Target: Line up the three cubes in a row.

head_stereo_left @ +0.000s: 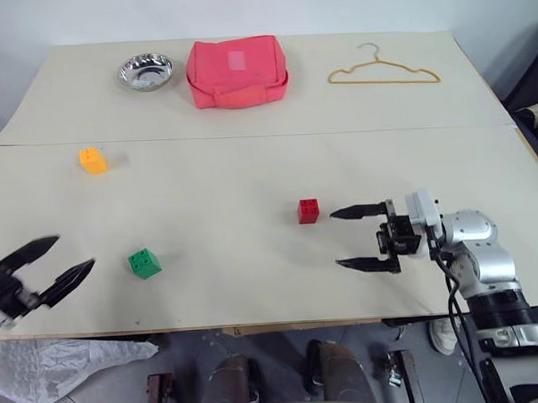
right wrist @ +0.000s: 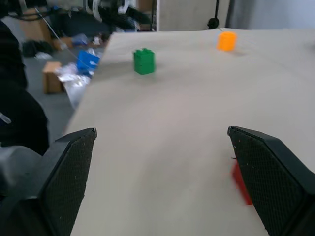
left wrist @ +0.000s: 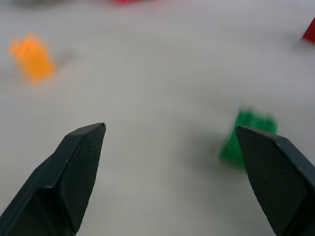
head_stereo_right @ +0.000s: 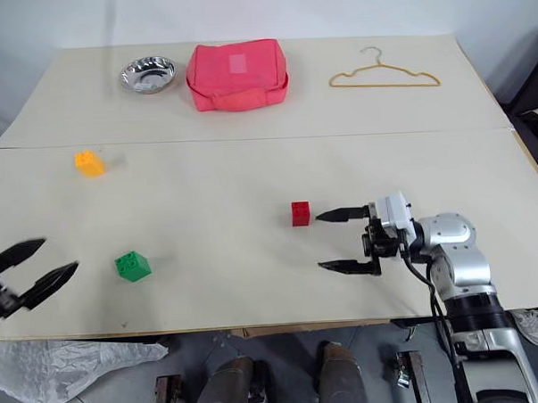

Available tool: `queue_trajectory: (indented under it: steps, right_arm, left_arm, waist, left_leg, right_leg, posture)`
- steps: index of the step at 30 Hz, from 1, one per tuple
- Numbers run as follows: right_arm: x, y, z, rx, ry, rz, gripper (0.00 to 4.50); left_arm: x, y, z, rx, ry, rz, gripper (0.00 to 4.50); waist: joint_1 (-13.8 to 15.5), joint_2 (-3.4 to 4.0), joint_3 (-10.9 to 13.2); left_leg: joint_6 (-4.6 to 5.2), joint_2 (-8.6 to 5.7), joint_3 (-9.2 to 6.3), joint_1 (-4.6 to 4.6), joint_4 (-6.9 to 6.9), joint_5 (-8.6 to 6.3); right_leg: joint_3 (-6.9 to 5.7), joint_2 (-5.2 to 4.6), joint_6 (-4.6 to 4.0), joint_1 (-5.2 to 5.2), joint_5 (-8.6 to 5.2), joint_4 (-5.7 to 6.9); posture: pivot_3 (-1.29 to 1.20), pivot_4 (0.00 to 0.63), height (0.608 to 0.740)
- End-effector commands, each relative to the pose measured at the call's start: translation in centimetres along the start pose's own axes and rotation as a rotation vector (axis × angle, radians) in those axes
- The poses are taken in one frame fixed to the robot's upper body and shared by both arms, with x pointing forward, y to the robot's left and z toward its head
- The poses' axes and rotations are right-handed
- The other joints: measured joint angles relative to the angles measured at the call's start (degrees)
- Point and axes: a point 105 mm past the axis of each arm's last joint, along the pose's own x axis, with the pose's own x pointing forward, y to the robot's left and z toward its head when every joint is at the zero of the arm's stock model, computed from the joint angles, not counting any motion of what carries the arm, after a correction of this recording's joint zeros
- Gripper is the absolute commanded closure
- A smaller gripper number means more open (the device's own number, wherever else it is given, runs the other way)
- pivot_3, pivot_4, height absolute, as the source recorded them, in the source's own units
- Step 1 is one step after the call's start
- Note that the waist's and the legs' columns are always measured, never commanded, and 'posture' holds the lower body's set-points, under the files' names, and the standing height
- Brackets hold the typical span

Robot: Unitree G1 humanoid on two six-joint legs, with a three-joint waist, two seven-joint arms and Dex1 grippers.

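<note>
Cubes: orange (head_stereo_left: pixel 93 160), green (head_stereo_left: pixel 145 262), red (head_stereo_left: pixel 309 210) scattered on bench, no row yet | left gripper (head_stereo_left: pixel 59 262), right gripper (head_stereo_left: pixel 360 239): fingers wide apart, empty

A robotics laboratory or test room, arranged for a tabletop manipulation trial. Two tables (head_stereo_left: pixel 250 180) covered in plain beige sheeting stand pushed together against a bare white wall (head_stereo_left: pixel 243 11), forming one uncluttered work surface. On it lie unrelated practice props set well apart: three toy cubes, orange-yellow (head_stereo_left: pixel 93 161), green (head_stereo_left: pixel 145 262) and red (head_stereo_left: pixel 309 210); a steel bowl (head_stereo_left: pixel 145 71), a pink fabric bag (head_stereo_left: pixel 236 71) and a wire hanger (head_stereo_left: pixel 384 72). The floor (head_stereo_left: pixel 276 371) is grey tile, with crumpled plastic wrap (head_stereo_left: pixel 62 364) at the near table edge. The right wrist view shows cardboard boxes (right wrist: pixel 51 76), cables and packing litter (right wrist: pixel 86 61) beyond the table end.
</note>
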Motion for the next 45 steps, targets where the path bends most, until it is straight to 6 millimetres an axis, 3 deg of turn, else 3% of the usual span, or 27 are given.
queue_trajectory:
  steps: [1,6,10,17,22,28,33,37,42,45]
  right_arm:
    - [0.3,1.4,0.7,-0.044,-0.025,0.104,0.03]
    - [0.3,1.1,1.0,-0.081,-0.033,0.084,0.03]
    - [0.2,0.5,1.0,-0.112,-0.021,0.041,0.03]
    - [1.1,0.7,0.8,-0.090,0.004,0.102,0.03]
    - [1.5,0.5,0.8,-0.102,0.009,0.084,0.00]
    - [1.4,1.1,0.4,-0.087,0.016,0.068,0.00]
    - [0.8,1.4,0.6,-0.080,0.018,0.004,0.00]
    - [-0.5,1.0,1.3,-0.084,-0.006,-0.152,0.00]
    - [-1.9,1.2,1.5,-0.077,-0.023,-0.272,0.00]
    - [-2.3,1.4,2.1,-0.089,-0.034,-0.325,0.00]
  left_arm:
    - [-2.8,1.0,-1.2,0.022,0.056,0.060,0.00]
    - [-1.4,-1.2,-0.1,0.034,0.018,-0.060,0.00]
    - [2.7,-3.9,1.3,0.097,-0.024,-0.215,0.00]
    - [6.8,-4.9,-0.1,0.089,0.043,-0.338,0.00]
    - [8.1,-5.0,-0.1,0.111,0.049,-0.399,1.16]
    - [9.9,-6.0,0.3,0.146,0.032,-0.491,2.99]
    - [12.6,-6.5,3.1,0.184,-0.057,-0.540,3.02]
    - [16.6,-10.2,7.3,0.278,-0.112,-0.754,3.02]
    - [22.0,-13.1,8.8,0.351,-0.095,-0.881,3.02]
    - [24.8,-14.3,8.4,0.394,-0.029,-0.923,3.02]
  waist:
    - [-0.01,-0.02,-0.01]
    - [0.89,-0.20,-0.04]
    - [1.45,-0.20,-0.04]
    - [0.84,-0.20,-0.04]
    - [0.43,-0.20,-0.04]
    - [0.76,-0.21,-0.04]
    - [1.55,-0.21,-0.04]
    - [2.91,-0.21,-0.04]
    - [3.08,-0.26,-0.07]
    - [2.88,-0.29,-0.06]
  left_leg:
    - [-0.01,0.02,0.00,0.02,0.00,0.00]
    - [-0.01,0.00,-0.09,0.00,0.02,-0.01]
    - [-0.02,-0.02,-0.09,0.00,0.02,-0.01]
    - [-0.04,0.00,-0.06,0.00,0.03,0.00]
    - [-0.04,0.00,-0.01,-0.03,0.03,0.00]
    - [-0.02,-0.04,-0.06,-0.04,0.07,0.01]
    - [-0.01,-0.03,-0.08,-0.06,0.16,0.02]
    - [0.00,-0.09,-0.24,-0.24,0.60,0.01]
    - [0.02,-0.17,-0.15,-0.20,0.68,0.00]
    - [0.02,-0.43,-0.14,-0.22,0.68,0.00]
  right_leg:
    - [0.00,0.02,-0.01,0.01,0.00,-0.01]
    - [-0.01,-0.07,-0.02,0.04,-0.01,0.00]
    - [0.01,-0.11,-0.02,0.04,0.00,0.01]
    - [-0.04,0.00,-0.04,0.00,-0.01,0.08]
    - [-0.04,0.02,-0.05,-0.03,-0.01,0.08]
    - [-0.05,-0.01,-0.04,-0.01,-0.01,0.10]
    - [-0.08,0.00,-0.04,-0.01,-0.01,0.17]
    - [-0.13,-0.03,-0.04,0.00,-0.01,0.40]
    - [-0.09,0.01,0.00,0.05,0.01,0.44]
    - [-0.10,0.04,0.00,0.03,0.01,0.45]
  posture:
    - [0.00,0.150,0.740]
    - [0.00,0.150,0.740]
    - [0.00,0.150,0.740]
    - [0.00,0.150,0.740]
    - [0.00,0.150,0.740]
    - [0.00,0.150,0.740]
    - [0.00,0.150,0.740]
    - [0.00,0.150,0.740]
    - [0.00,0.150,0.740]
    - [0.00,0.150,0.740]
